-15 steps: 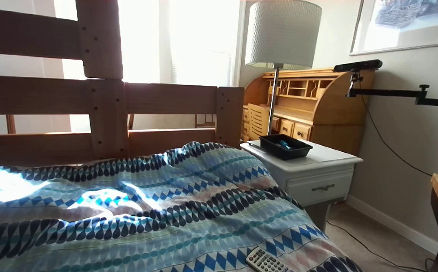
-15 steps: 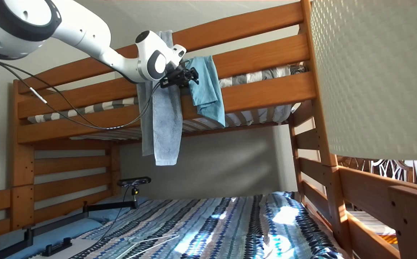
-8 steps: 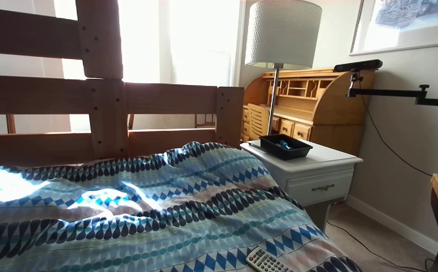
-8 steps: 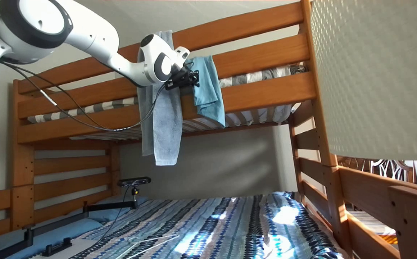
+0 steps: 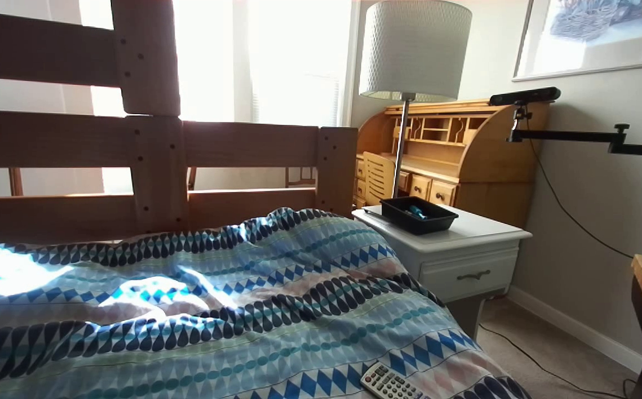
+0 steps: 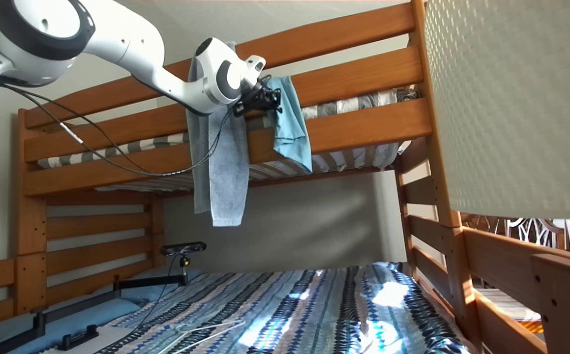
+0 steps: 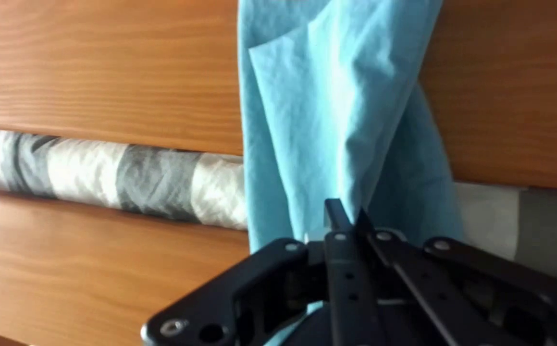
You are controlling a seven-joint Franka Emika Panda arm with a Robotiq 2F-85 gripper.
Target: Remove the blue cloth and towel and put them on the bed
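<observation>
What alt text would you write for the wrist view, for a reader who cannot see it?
The robot's gripper pinches a fold of a light blue cloth. The cloth hangs in front of two wooden rails, and grey-and-white striped fabric shows in the gap between them.

ROOM: between upper bunk (image 6: 363,129) and lower bed (image 6: 501,265) | OBSTACLES: rails (image 6: 358,76) behind gripper (image 6: 278,101), nearby towel (image 6: 228,172)

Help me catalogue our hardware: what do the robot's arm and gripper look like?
The arm is smooth white with rounded segments and a thick dark ring around one joint. Dark cables, one wearing a short white sleeve, loop beneath it. The black gripper has slim fingers and pale screw heads.
</observation>
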